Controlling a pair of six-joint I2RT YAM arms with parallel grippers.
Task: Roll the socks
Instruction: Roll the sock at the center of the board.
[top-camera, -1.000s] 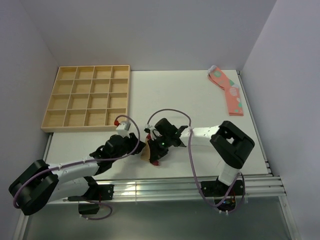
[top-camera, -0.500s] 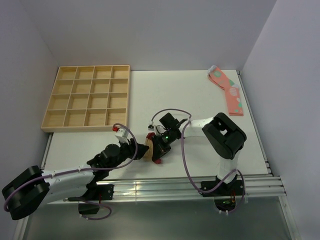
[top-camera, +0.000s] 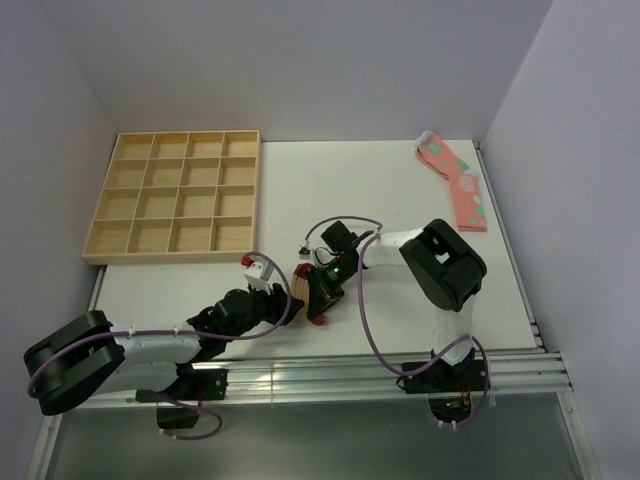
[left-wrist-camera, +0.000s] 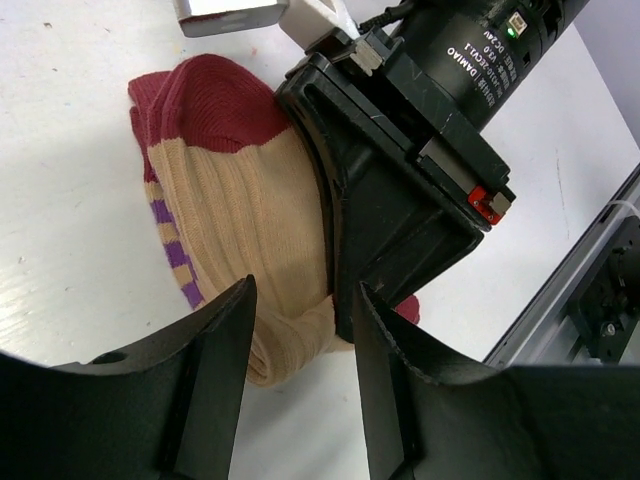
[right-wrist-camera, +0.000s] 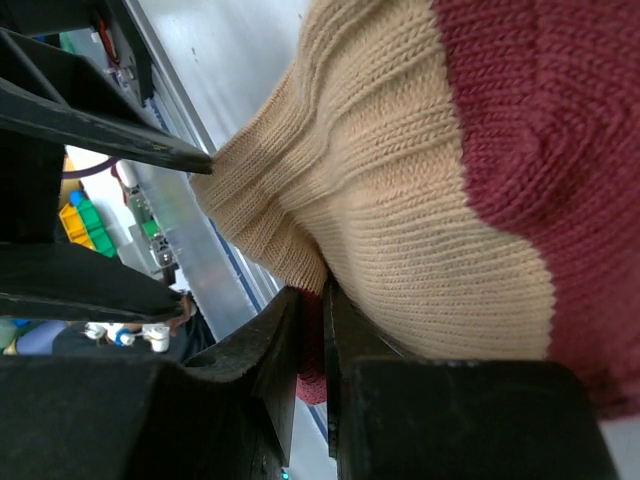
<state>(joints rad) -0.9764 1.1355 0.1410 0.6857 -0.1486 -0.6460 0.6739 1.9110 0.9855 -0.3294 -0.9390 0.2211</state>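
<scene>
Tan ribbed sock with maroon ends and purple stripes (left-wrist-camera: 235, 215) lies bunched at the near centre of the white table (top-camera: 380, 190); right gripper (right-wrist-camera: 312, 312) is pinched narrow on a fold of it; left gripper (left-wrist-camera: 300, 305) stands wide, straddling the tan end; judged step: mid-roll; next move calls for the left to close on that end and turn it over.

left wrist: tan sock (left-wrist-camera: 235, 215) partly hidden behind right tool (right-wrist-camera: 310, 335) | overhead: sock mostly covered, too small | right wrist: sock cropped at edges
</scene>
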